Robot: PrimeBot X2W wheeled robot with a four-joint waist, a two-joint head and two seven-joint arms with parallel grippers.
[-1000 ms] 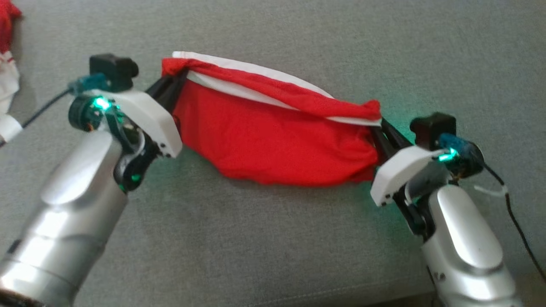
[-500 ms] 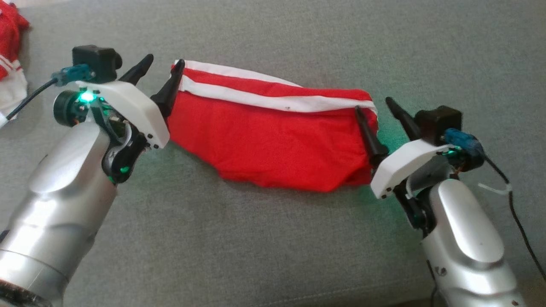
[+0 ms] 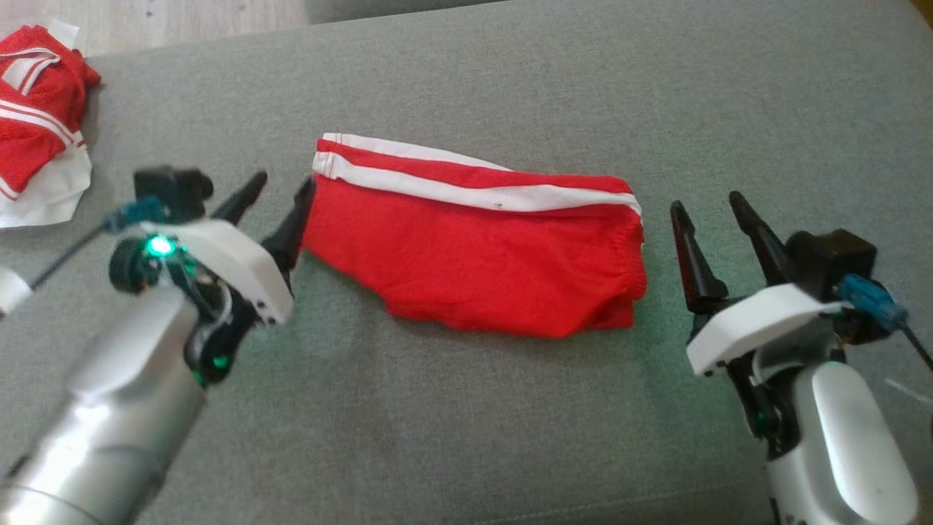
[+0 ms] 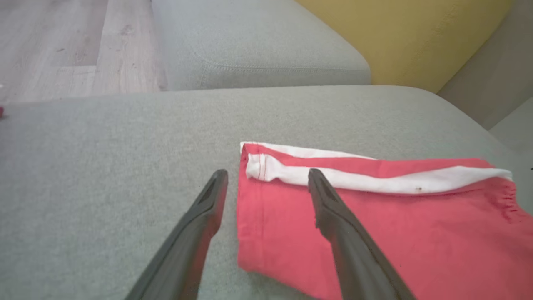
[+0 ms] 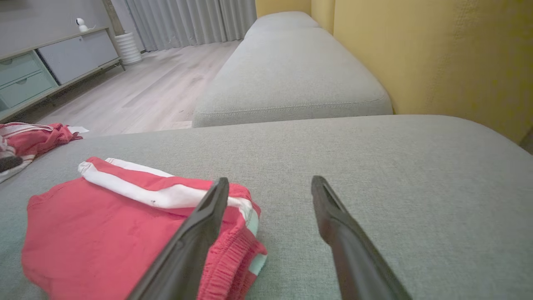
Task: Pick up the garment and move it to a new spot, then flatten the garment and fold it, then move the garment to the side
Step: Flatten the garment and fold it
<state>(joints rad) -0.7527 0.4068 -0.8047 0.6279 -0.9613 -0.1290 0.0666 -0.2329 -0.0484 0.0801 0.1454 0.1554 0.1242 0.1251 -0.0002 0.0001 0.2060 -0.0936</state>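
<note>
Both grippers have let go of the garment's (image 3: 474,255) ends since a second ago, and the cloth, then stretched between them, now lies flat on the cushion (image 3: 466,437). Nearest the robot, the left gripper (image 3: 283,182) has its fingers spread and empty at the garment's left, hemmed end: one fingertip looks to be at that edge and the other is off to the side over bare cushion. The right gripper (image 3: 707,203), likewise spread and empty, sits just beside the garment's right, waistband end without touching it. The garment lies between them, apparently doubled over, white stripes along its far edge and its near edge slightly uneven. Flattening and a fold look done; shifting it to the side looks to be what is left, and for that the grippers would need a fresh hold. Beyond the garment's left end, well apart, a red-and-white heap (image 3: 36,146) lies at the cushion's far edge, with floor (image 3: 182,14) behind.
</note>
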